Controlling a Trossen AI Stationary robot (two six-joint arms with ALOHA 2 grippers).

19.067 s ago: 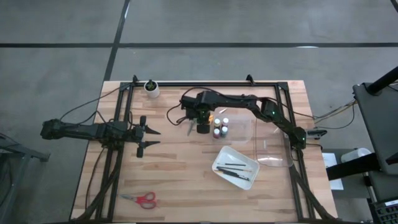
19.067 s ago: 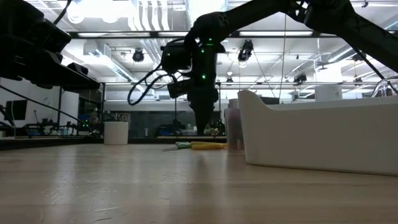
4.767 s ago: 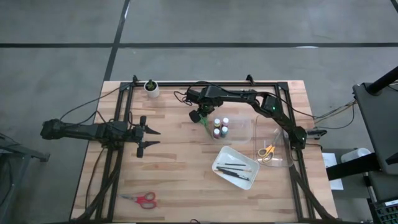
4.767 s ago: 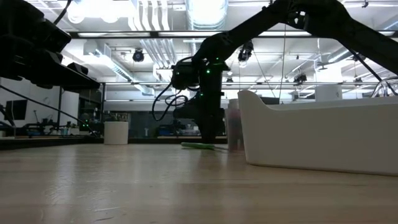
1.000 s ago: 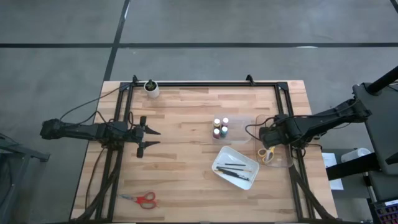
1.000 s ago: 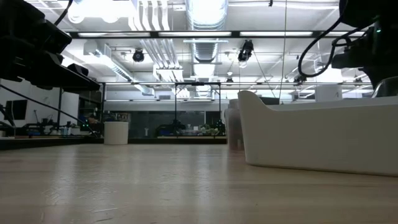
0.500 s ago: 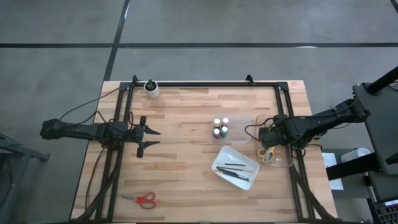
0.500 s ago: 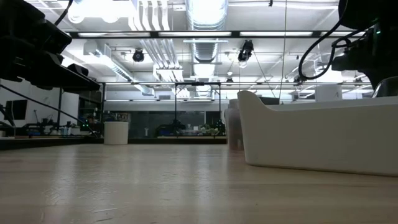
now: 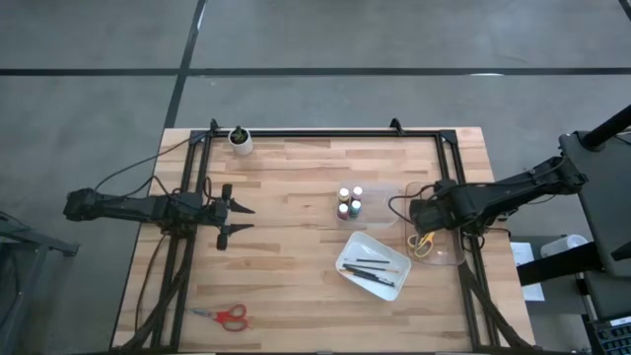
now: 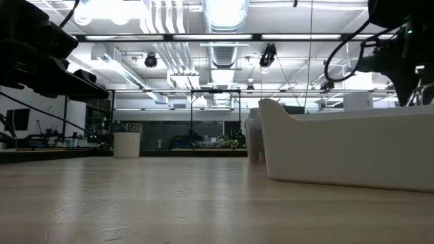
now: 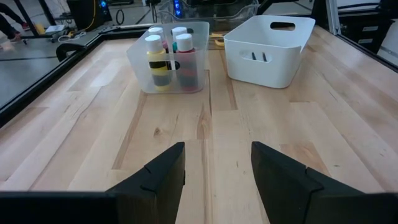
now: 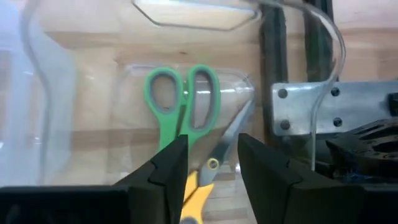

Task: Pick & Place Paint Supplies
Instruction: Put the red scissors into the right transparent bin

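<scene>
My right gripper (image 12: pixel 213 162) hangs open over the clear bin (image 9: pixel 437 251) at the table's right edge, pointing steeply down. Green-handled scissors (image 12: pixel 168 118) lie flat on the bin's floor, their blades running down behind the gap between my fingertips. Yellow-handled scissors (image 12: pixel 198 186) lie crossed under them, and they also show in the high view as yellow scissors (image 9: pixel 424 242). Paint bottles (image 11: pixel 169 56) stand in a small clear holder (image 9: pixel 349 202) mid-table. Dark brushes (image 9: pixel 373 268) lie in the white tray. Red-handled scissors (image 9: pixel 229 316) lie near the front left. My left gripper (image 11: pixel 217 165) waits open at the left.
The white tray (image 9: pixel 345 258) sits just left of the clear bin, and its wall (image 10: pixel 346 152) fills the right of the low view. A white cup (image 9: pixel 240 141) stands at the far left by the black frame rail (image 9: pixel 325 132). Bare wood lies between my left gripper and the bottles.
</scene>
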